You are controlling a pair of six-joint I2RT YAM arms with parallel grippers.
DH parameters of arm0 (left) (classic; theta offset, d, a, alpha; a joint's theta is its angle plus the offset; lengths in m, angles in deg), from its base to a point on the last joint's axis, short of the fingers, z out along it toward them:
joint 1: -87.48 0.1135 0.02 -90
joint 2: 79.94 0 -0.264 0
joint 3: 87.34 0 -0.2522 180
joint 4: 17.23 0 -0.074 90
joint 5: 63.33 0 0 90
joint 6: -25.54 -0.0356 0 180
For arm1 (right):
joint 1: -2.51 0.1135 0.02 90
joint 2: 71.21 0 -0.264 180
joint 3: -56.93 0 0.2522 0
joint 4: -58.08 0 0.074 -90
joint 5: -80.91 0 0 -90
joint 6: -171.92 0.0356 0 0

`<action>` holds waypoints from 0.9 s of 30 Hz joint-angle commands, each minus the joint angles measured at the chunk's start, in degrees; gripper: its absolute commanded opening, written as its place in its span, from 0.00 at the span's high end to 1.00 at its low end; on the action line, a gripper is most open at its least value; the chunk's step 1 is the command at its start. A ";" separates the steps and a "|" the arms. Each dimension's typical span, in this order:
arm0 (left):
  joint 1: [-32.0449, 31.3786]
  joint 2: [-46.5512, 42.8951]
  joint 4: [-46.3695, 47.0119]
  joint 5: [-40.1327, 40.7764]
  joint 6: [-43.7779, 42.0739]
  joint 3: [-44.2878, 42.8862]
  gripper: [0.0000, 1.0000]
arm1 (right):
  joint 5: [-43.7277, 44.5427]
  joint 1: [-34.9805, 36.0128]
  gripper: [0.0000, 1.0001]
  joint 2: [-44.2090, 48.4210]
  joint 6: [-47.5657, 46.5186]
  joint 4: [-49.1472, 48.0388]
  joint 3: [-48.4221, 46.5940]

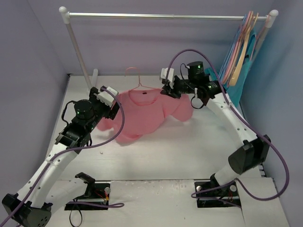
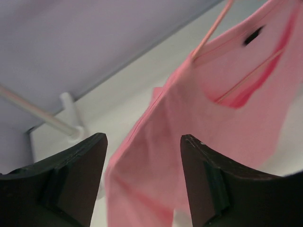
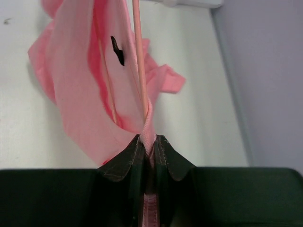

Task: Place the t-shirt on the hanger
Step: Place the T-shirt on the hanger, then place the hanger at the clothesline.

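The salmon-pink t-shirt (image 1: pixel 142 113) hangs lifted above the table, its lower part resting on the surface. The thin pink wire hanger (image 1: pixel 138 80) runs through its neck, with the hook sticking out above the collar. My right gripper (image 1: pixel 166 91) is shut on the collar edge beside the hanger wire; the right wrist view shows the jaws (image 3: pixel 149 139) pinching the ribbed collar of the t-shirt (image 3: pixel 80 94), with the hanger wire (image 3: pixel 138 56) rising from it. My left gripper (image 1: pixel 112 108) is open at the shirt's left shoulder; in the left wrist view (image 2: pixel 143 137) the shirt (image 2: pixel 189 142) and hanger (image 2: pixel 213 28) lie beyond the spread fingers.
A white clothes rail (image 1: pixel 165 16) spans the back, with its post (image 1: pixel 78 52) at the left. Several thicker hangers (image 1: pixel 241 52) and a teal garment (image 1: pixel 244 82) hang at its right end. Purple walls close in the back and sides.
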 commanded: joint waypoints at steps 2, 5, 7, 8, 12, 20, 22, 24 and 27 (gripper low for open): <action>1.23 -0.48 2.91 17.97 -2.27 -6.18 0.29 | 4.88 -0.45 1.00 7.98 3.99 -11.47 -1.56; 1.24 0.74 2.39 25.54 -0.43 -11.18 0.27 | 9.17 -0.54 1.00 10.09 8.74 -18.05 -3.14; 1.24 1.62 0.81 28.53 2.28 -16.45 0.27 | 10.24 -0.54 1.00 10.97 10.50 -22.97 -7.09; 1.24 2.58 -0.94 31.50 3.17 -18.30 0.27 | 11.03 -0.54 1.00 11.32 12.77 -24.56 -8.58; 1.24 4.17 -6.22 35.92 6.34 -25.78 0.27 | 19.27 -0.45 1.00 12.38 17.69 -35.53 -14.91; 1.24 3.91 -12.11 38.21 10.56 -28.42 0.26 | 17.74 -0.63 1.00 9.66 25.00 -28.92 -23.35; 1.24 3.91 -14.48 38.21 11.88 -28.43 0.27 | 12.71 -0.63 1.00 6.94 25.88 -21.37 -27.48; 1.24 4.09 -16.93 38.65 13.46 -28.69 0.27 | 12.36 -0.63 1.00 5.35 25.63 -15.81 -28.55; 1.24 4.09 -19.40 39.44 16.17 -28.69 0.26 | 11.67 -0.28 1.00 5.88 25.36 -12.45 -26.62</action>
